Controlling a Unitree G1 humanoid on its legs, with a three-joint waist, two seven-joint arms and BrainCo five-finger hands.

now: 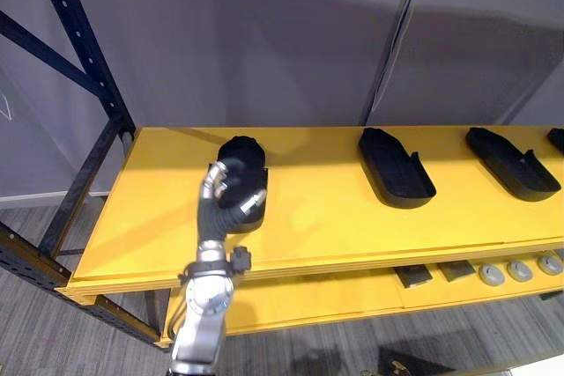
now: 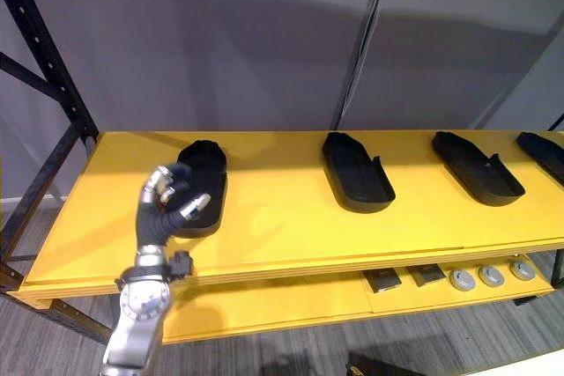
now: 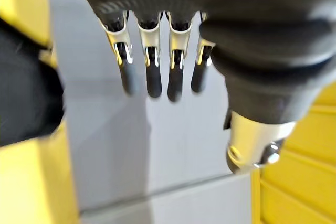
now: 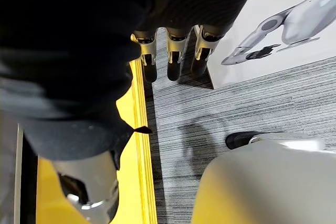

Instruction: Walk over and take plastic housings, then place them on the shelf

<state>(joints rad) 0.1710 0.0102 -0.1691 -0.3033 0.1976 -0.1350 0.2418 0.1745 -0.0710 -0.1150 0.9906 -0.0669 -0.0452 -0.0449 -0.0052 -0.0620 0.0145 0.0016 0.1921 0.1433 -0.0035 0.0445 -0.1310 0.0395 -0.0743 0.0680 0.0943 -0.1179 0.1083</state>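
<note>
1. The robot's left hand [image 1: 227, 189] hangs raised over the front left part of the yellow top shelf [image 1: 335, 209]. Its fingers [image 3: 154, 77] are straight and spread loosely, and it holds nothing.
2. Four black plastic housings lie in a row along the back of that shelf, well apart from one another: the leftmost housing [image 1: 247, 152], a second [image 1: 395, 167], a third [image 1: 511, 163] and a fourth [image 1: 557, 138] at the right edge.
3. From the head camera the left hand overlaps the near end of the leftmost housing. Whether it touches the housing cannot be told.
4. The right hand [image 4: 174, 51] hangs beside the shelf's yellow edge above the grey floor [image 4: 236, 108], its fingers straight and empty.
5. On the lower shelf [image 1: 291, 301] sit grey round discs [image 1: 520, 270] and small dark blocks [image 1: 412, 276], towards the right.
</note>
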